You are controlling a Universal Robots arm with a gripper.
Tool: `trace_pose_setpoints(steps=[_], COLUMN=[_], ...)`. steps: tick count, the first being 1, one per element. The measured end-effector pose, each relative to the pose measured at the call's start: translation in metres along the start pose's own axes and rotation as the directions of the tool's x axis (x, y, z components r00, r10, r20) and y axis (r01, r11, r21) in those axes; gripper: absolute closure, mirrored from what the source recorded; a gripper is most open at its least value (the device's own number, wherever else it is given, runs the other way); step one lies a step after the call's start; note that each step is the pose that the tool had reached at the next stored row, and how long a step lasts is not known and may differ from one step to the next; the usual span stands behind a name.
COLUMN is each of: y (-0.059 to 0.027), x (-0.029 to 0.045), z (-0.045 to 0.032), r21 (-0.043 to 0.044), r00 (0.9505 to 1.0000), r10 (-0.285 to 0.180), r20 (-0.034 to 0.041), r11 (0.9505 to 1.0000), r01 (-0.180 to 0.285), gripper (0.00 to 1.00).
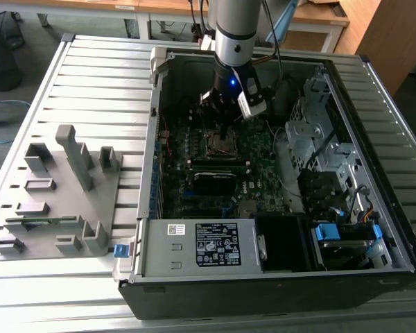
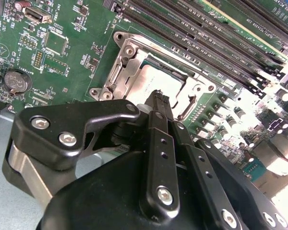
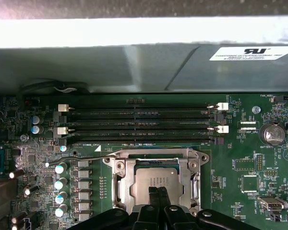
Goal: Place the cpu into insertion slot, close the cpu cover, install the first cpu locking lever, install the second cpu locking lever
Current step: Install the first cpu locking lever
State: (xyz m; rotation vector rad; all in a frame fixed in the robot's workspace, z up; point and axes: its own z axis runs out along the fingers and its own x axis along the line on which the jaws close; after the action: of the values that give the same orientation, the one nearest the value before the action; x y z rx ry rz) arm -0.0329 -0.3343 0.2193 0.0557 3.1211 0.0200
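- One arm reaches down into an open case that lies on a slatted table, right of centre in the exterior view.
- Its gripper hangs over the board in the upper middle of that frame, just above the slot.
- Both wrist views show the fingers pressed together with nothing pinched between them, their tips right over the cpu; whether they touch it cannot be told.
- The cpu sits in the slot, silver top up.
- The cover lies flat around the cpu, and its metal frame borders the chip on all sides.
- A thin wire lever runs off from one corner of the cover, its end out past a row of capacitors; whether it is latched cannot be told.
- Four long memory slots lie beside the cover, between it and the case wall.
- A coin battery sits on the board, well apart from the slot.
- A grey fixture block with upright holders rests on the table at the exterior view's left, beside the case.
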Motion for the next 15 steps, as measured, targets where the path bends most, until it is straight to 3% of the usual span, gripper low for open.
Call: trace_pose_setpoints(steps=[15], y=[0.0], x=[-0.0001], z=[-0.004], r21=[0.0004], r00=[1.0], r10=[0.0], r20=[-0.0002], r11=[1.0], r01=[0.0], gripper=[0.89])
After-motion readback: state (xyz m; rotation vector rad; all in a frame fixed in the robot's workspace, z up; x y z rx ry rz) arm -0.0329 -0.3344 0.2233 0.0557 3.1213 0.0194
